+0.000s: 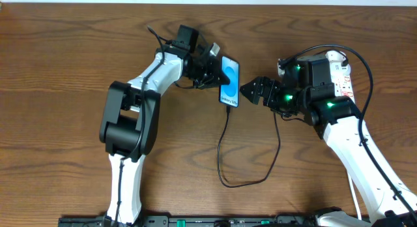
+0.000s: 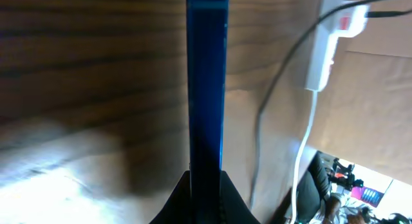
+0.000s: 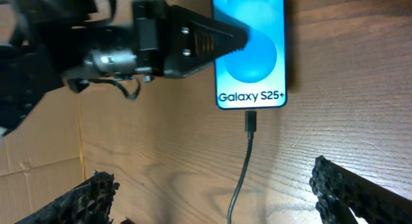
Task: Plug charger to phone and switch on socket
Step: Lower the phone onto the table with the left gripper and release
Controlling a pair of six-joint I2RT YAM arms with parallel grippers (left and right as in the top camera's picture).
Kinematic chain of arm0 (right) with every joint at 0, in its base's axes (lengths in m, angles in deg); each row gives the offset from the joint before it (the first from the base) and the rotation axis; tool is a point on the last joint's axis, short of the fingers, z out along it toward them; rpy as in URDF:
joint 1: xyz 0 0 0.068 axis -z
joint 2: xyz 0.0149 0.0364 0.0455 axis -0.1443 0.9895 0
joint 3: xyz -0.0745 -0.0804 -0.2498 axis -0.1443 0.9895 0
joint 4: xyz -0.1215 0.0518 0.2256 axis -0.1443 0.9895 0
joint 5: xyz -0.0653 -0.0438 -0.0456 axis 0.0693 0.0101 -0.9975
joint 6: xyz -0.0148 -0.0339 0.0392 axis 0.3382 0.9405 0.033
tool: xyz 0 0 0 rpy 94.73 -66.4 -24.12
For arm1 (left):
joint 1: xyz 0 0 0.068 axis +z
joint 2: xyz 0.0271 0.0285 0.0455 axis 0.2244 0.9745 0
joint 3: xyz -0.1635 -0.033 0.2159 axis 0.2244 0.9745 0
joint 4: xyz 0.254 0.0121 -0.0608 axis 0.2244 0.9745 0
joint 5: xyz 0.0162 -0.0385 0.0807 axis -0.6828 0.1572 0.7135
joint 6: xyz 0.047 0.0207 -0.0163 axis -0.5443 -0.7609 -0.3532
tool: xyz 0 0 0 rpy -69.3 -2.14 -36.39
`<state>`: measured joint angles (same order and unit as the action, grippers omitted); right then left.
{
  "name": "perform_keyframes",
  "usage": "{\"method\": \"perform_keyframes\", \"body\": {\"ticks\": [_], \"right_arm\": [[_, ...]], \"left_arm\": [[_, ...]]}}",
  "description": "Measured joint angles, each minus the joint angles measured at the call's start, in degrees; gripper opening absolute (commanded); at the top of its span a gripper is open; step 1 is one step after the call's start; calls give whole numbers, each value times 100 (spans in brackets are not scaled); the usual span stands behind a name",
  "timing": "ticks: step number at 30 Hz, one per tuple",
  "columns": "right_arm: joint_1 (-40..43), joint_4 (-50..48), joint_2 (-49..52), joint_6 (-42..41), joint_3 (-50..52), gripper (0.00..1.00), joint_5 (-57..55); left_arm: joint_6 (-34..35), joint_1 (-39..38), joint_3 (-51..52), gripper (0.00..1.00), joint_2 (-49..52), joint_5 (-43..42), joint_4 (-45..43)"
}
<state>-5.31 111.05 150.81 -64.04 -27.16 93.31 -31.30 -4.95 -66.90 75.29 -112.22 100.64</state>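
Left gripper clamped on the phone, just toward 12 o'clock of table centre. Right gripper, at the phone's 4 o'clock, fingers wide apart, holding nothing. Charger tip at the phone's 6 o'clock edge; seating unclear. Socket at 3 o'clock.

The only wording that can be read is "Galaxy S25+", in dark letters on the white band at the bottom edge of the phone screen. The red print on the socket, right of the phone, is too small to read.
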Motion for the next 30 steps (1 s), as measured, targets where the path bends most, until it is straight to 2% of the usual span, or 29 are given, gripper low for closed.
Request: {"method": "perform_keyframes", "body": {"ticks": [14, 16, 20, 23, 24, 26, 28, 30], "right_arm": [[0, -4, 0, 0, 0, 96, -37], [0, -4, 0, 0, 0, 97, -61], [0, -4, 0, 2, 0, 98, -105], [0, 0, 0, 0, 0, 98, -125], [0, 13, 0, 0, 0, 98, -131], [0, 46, 0, 2, 0, 98, -133], [0, 81, 0, 2, 0, 98, -138], [0, 105, 0, 2, 0, 98, -142]], "left_arm": [[-122, -105, -15, 8, 166, 369, 94], [-122, -122, -50, 15, 162, 487, 173], [-125, -140, -59, 17, 149, 870, 361], [-133, -144, -68, 26, 120, 1049, 439], [-120, -149, -72, 34, 120, 1200, 481], [-136, -144, -74, 40, 116, 1320, 525], [-129, -144, -98, 51, 74, 1412, 560], [-118, -144, -109, 53, 55, 1423, 568]]}}
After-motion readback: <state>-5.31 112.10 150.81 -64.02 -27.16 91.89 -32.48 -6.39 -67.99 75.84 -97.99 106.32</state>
